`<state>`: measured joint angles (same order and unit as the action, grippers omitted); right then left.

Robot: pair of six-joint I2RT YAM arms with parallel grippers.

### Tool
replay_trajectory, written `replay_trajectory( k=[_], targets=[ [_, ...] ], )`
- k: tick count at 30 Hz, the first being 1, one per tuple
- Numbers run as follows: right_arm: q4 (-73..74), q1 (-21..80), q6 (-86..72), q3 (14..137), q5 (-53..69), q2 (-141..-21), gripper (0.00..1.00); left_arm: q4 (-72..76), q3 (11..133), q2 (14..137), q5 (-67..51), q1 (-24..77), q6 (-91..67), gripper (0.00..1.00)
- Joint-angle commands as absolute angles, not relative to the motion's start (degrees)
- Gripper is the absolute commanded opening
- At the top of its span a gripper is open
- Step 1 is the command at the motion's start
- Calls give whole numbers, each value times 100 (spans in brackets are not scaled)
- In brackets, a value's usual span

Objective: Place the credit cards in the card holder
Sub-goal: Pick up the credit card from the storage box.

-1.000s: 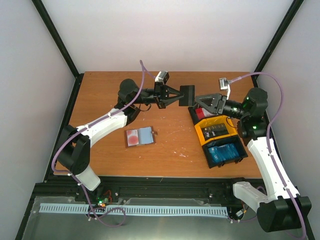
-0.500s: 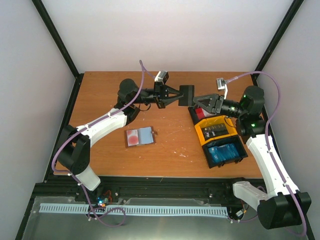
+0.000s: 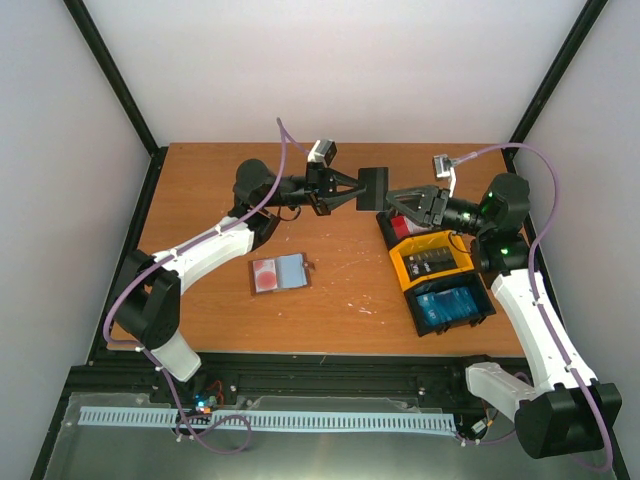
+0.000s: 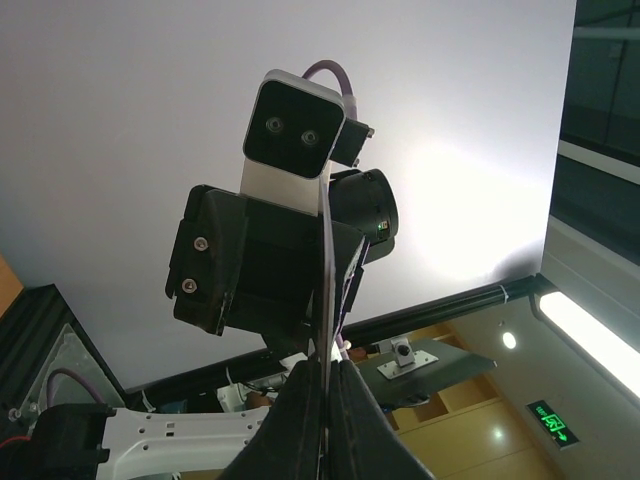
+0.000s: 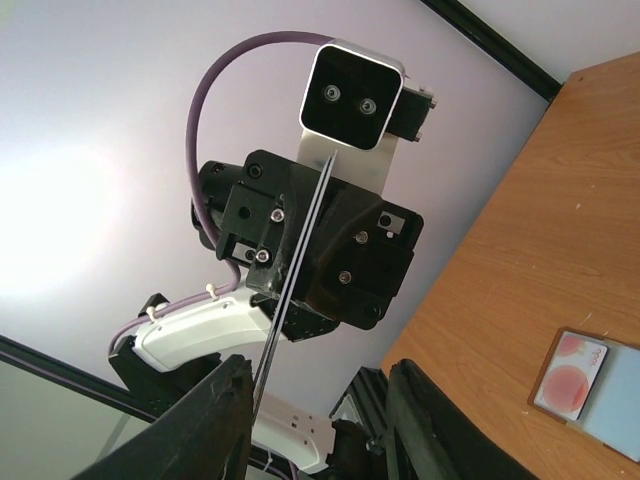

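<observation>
A dark credit card [image 3: 373, 188] hangs in the air above the back of the table, with my left gripper [image 3: 358, 194] shut on its left edge. The left wrist view shows that card edge-on [image 4: 326, 270], pinched at my left gripper [image 4: 328, 375]. My right gripper [image 3: 393, 203] faces it from the right, open. In the right wrist view the card's thin edge [image 5: 300, 260] runs down between the spread fingers of my right gripper [image 5: 315, 400], close to the left one. The brown card holder [image 3: 278, 272] lies open on the table with a red and white card [image 3: 265, 274] in it, and the card holder [image 5: 590, 390] also shows in the right wrist view.
Three trays stand in a row at the right: a black tray [image 3: 385, 232] with red cards, a yellow tray [image 3: 402, 268] with dark cards, and a black tray [image 3: 422, 318] with blue cards. Black frame posts rise at the table's back corners.
My right gripper has edged a little toward the held card, and its jaws have narrowed. The left gripper and the card have stayed in place.
</observation>
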<state>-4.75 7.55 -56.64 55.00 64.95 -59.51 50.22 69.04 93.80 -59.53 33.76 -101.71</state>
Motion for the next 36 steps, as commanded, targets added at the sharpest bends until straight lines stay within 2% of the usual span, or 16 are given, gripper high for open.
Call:
replay_trajectory(
  k=[1, 25, 36],
  targets=[
    [-688, 789, -5762, 5399, 6469, -5874, 37, 5545, 6939, 9227, -5872, 3349, -10338, 1],
    [-1274, 790, -6161, 5184, 6548, -5825, 51, 5686, 6755, 9105, -5810, 3349, -10393, 1],
    [-212, 855, -5431, 5447, 6434, -5980, 46, 5787, 6790, 9132, -5827, 3349, -10431, 1]
  ],
)
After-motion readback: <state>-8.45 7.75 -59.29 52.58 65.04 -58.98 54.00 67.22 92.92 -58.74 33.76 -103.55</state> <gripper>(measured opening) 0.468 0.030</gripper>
